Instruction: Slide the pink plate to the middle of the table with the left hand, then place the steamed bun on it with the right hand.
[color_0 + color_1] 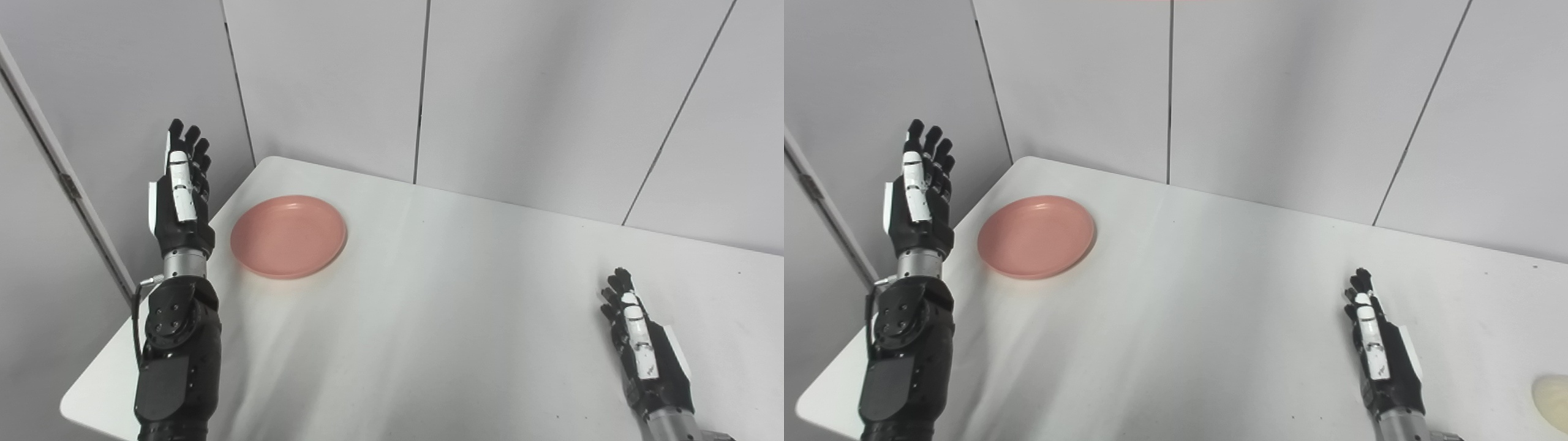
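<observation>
Nearest, at the bottom right, the right hand (1381,355) lies low over the white table (1213,318), fingers straight and together, released, grasping nothing; its shell is glossy black plastic with white panels and a brushed metal wrist; just to its right, the right eye view alone shows the steamed bun (1552,395), a pale cream, smooth, rounded dome cut by the frame's edge, resting on the table near the hand without touching it; the left eye view stops short of it and shows only bare tabletop there. At the bottom left the left forearm, matte black with round screw-studded joints and a thin cable, rises to the left hand (182,196), held upright above the table's left edge, fingers extended and slightly spread, released and empty. Farther back, the pink plate (289,236) sits flat on the table near the far left corner, to the right of the left hand and apart from it; it is round, shallow, smooth and matte with a low raised rim. The table is smooth with rounded corners; behind it stand plain grey wall panels (520,92) divided by thin dark seams.
</observation>
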`<state>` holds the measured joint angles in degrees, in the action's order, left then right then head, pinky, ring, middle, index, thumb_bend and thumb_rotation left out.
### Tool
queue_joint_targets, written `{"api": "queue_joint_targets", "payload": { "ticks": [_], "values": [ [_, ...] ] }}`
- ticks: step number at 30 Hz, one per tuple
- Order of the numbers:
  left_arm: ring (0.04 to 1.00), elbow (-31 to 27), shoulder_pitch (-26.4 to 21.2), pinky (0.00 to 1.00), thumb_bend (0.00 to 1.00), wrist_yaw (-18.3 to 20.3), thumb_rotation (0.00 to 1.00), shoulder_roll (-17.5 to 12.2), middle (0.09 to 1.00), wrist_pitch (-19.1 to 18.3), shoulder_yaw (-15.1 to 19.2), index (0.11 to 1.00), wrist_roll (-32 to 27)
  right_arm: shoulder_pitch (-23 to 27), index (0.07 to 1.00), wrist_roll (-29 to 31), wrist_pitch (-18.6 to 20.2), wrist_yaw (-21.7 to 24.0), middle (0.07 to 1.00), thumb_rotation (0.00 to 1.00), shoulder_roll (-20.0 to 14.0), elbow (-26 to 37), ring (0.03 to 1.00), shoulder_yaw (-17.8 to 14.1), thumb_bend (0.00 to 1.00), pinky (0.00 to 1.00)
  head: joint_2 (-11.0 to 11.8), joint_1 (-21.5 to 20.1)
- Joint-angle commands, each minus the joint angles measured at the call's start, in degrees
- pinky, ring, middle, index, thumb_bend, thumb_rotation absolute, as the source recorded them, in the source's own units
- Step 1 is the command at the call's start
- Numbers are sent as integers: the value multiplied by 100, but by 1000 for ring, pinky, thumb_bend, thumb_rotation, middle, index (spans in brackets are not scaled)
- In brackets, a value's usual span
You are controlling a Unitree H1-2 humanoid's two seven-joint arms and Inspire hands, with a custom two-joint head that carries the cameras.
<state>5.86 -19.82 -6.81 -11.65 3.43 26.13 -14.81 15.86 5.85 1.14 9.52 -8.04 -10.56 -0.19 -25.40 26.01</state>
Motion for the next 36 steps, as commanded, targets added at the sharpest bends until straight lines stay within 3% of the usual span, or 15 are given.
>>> {"api": "queue_joint_targets", "payload": {
  "ticks": [1,8,22,36],
  "values": [
    [962,12,-278,1000,479,11,1000,-201,964,233,4,969,-66,-69,1000,-27,311,-44,1000,1000,-87,-77,1000,-58,51,1000,-14,-9],
    [959,382,-340,998,472,-25,1000,-212,960,107,57,967,-301,-74,1000,-42,208,-26,1000,1000,-97,-102,1000,-48,51,1000,-46,-12],
    [964,845,-355,951,446,-80,1000,-267,951,-56,145,960,-578,-90,1000,-5,422,-47,1000,1000,-69,64,1000,-70,58,1000,-90,22],
    [963,1388,-388,990,431,18,1000,-297,963,-23,132,975,-828,-93,1000,18,447,-31,1000,1000,-65,90,1000,-90,57,1000,-132,21]
  ]
}}
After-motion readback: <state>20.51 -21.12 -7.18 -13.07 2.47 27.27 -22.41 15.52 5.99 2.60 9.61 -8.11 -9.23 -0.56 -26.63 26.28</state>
